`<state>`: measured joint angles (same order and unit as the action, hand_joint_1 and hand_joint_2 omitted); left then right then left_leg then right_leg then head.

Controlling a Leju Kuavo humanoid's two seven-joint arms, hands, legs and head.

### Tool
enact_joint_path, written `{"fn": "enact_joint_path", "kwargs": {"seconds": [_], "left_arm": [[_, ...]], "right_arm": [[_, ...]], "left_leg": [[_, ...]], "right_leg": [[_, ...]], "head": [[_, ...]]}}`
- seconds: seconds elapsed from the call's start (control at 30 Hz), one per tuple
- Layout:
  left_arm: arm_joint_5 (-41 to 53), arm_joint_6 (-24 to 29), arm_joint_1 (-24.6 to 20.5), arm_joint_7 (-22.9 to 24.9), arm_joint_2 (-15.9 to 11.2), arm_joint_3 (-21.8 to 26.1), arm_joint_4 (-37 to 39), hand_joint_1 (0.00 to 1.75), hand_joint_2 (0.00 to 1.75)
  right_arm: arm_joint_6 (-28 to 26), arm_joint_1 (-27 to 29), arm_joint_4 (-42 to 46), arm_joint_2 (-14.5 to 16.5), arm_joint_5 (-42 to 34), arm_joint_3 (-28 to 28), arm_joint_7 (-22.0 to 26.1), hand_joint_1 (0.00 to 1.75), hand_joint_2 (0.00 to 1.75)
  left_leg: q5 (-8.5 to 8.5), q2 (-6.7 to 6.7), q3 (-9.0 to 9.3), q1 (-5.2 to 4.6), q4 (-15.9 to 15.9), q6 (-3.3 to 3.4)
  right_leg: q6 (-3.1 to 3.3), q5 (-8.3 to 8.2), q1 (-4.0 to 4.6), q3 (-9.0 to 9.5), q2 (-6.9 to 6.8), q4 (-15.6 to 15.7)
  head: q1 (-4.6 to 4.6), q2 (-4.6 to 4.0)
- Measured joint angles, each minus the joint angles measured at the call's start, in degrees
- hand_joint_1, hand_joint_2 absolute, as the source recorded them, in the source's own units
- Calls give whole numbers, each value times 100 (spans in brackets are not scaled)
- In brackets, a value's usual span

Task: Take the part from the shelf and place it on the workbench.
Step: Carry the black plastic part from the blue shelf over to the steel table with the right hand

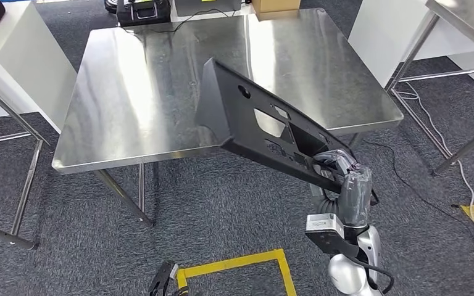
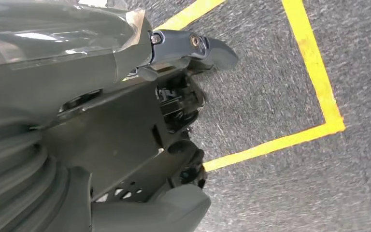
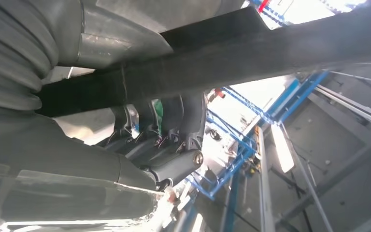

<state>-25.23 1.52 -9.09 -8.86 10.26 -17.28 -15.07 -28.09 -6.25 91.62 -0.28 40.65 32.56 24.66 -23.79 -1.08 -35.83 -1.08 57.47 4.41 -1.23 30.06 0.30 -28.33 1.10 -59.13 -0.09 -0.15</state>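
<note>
Right hand [image 1: 339, 168] wrapped around the lower end of the part [image 1: 253, 123], fingers [image 3: 174, 121] curled over its dark edge in the right wrist view, thumb on the other side. Holding firmly, by the look of it, with the silver forearm rising from below in the head view.

Long black plastic panel with several cutouts (one round, the others rectangular), tilted up and away from the hand, its far end above the near edge of the workbench [image 1: 136, 92]. Touching the steel top or just clear of it: cannot tell.

Left hand [image 2: 174, 111] low beside the body, over grey carpet [image 2: 270, 96] crossed by yellow tape lines [image 2: 314, 63]. Nothing in it, fingers [image 2: 188, 169] loosely bent and apart from the thumb [image 2: 207, 48].

Workbench top bright, bare and reflective, on thin metal legs. Another steel table [image 1: 463, 24] at the right, white panels at both sides, a cardboard box [image 1: 276, 5] beyond the far edge.
</note>
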Motion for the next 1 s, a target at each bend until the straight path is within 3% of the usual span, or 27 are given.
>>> {"fn": "enact_joint_path", "kwargs": {"seconds": [0.07, 0.13, 0.2, 0.23, 0.27, 0.33, 0.37, 0.4, 0.43, 0.47, 0.53, 0.6, 0.63, 0.7, 0.73, 0.77, 0.83, 0.87, 0.9, 1.0], "left_arm": [[-2, -1, -12, -1, 17, 0, -3, 0, 175], [-4, 0, -12, 0, 27, -1, -3, 0, 175], [-7, 1, 2, 2, 32, -1, -3, 0, 175], [-9, 1, 8, 2, 34, -1, -3, 0, 175], [-11, 1, 11, 3, 37, -1, -3, 0, 175], [-17, 3, 16, 4, 43, -1, -1, 0, 175], [-20, 7, 15, 6, 44, 0, 1, 0, 175], [-26, 11, 13, 8, 41, 0, 2, 0, 175], [-31, 15, 7, 9, 38, 1, 2, 0, 175], [-35, 18, 0, 10, 35, 1, 2, 0, 175], [-38, 17, -6, 8, 33, 1, 1, 0, 175], [-38, 16, -3, 6, 32, 1, 1, 0, 175], [-38, 16, 2, 6, 30, 1, 2, 0, 175], [-39, 18, 15, 7, 21, 1, 2, 0, 175], [-40, 20, 19, 7, 17, 1, 3, 0, 175], [-40, 23, 19, 7, 14, 1, 2, 0, 175], [-41, 28, 21, 7, 4, 1, 5, 0, 175], [-43, 30, 21, 8, 1, 1, 8, 0, 175], [-45, 32, 23, 10, -1, 1, 10, 0, 175], [-49, 34, 24, 10, 0, 2, 8, 0, 175]], "right_arm": [[8, -23, 10, 1, 2, 3, -10, 175, 175], [29, -34, 10, 0, 5, 5, -14, 175, 175], [54, -32, 9, -2, 8, 5, -21, 175, 175], [63, -32, 8, -2, 9, 5, -25, 175, 175], [72, -34, 7, -2, 9, 6, -27, 175, 175], [89, -41, -1, -4, 8, 8, -26, 175, 175], [101, -51, -9, -4, 8, 13, -26, 175, 175], [110, -63, -16, -2, 7, 19, -26, 175, 175], [119, -80, -23, 3, 5, 25, -27, 175, 175], [124, -94, -26, 10, 3, 32, -28, 175, 175], [126, -114, -29, 24, 0, 34, -29, 175, 175], [127, -127, -31, 32, 1, 39, -28, 175, 175], [128, -130, -34, 33, 1, 42, -28, 175, 175], [131, -132, -44, 33, -1, 44, -28, 175, 175], [133, -132, -48, 33, -2, 44, -29, 175, 175], [133, -134, -50, 36, -3, 45, -29, 175, 175], [135, -146, -52, 46, -5, 48, -28, 175, 175], [138, -157, -55, 52, -5, 51, -28, 175, 175], [144, -169, -57, 57, -8, 55, -29, 175, 175], [163, -198, -61, 67, -13, 66, -32, 175, 175]], "left_leg": [[-41, 1, 173, 32, -59, 36], [-134, -2, 272, 46, -65, 39], [-249, -19, 387, 61, -63, 8], [-317, -31, 467, 74, -63, -14], [-389, -42, 560, 92, -62, -40], [-550, -53, 711, 106, -53, -112], [-621, -52, 757, 98, -48, -150], [-679, -49, 786, 85, -44, -182], [-719, -44, 820, 78, -32, -204], [-731, -38, 811, 81, -15, -219], [-729, 3, 672, 103, 259, -264], [-856, 54, 253, 119, 903, -321], [-998, 67, -6, 122, 1251, -337], [-1187, 75, -409, 125, 1629, -339], [-1121, 77, -488, 125, 1570, -326], [-912, 79, -473, 122, 1326, -303], [-322, 81, -328, 96, 636, -226], [-151, 82, -269, 70, 370, -184], [-46, 78, -226, 43, 221, -148], [-26, 67, -87, 21, 93, -93]], "right_leg": [[-18, 73, -21, -281, -25, -494], [-36, 283, -49, -779, -38, -1204], [-80, 460, -87, -1163, -44, -1504], [-132, 415, -112, -1219, -49, -1375], [-216, 247, -138, -1185, -59, -1074], [-405, -332, -180, -1038, -107, -311], [-402, -560, -176, -967, -119, -59], [-347, -705, -182, -935, -126, 73], [-245, -728, -176, -922, -124, 96], [-151, -709, -185, -887, -105, 92], [-43, -646, -200, -823, -96, 98], [45, -551, -193, -724, -93, 104], [72, -499, -187, -675, -92, 104], [93, -386, -173, -551, -84, 104], [94, -325, -165, -468, -77, 105], [91, -261, -156, -372, -71, 105], [68, -130, -135, -190, -63, 110], [47, -79, -127, -137, -55, 122], [18, -40, -118, -111, -48, 141], [-77, -9, -86, -67, -41, 108]], "head": [[3, -1], [7, -1], [5, -1], [6, -1], [6, 0], [26, 0], [45, 0], [48, -1], [49, -1], [37, -1], [15, -1], [2, -1], [-2, -1], [-4, -1], [-3, -1], [-5, -1], [5, -1], [8, 0], [11, 0], [6, -1]]}}
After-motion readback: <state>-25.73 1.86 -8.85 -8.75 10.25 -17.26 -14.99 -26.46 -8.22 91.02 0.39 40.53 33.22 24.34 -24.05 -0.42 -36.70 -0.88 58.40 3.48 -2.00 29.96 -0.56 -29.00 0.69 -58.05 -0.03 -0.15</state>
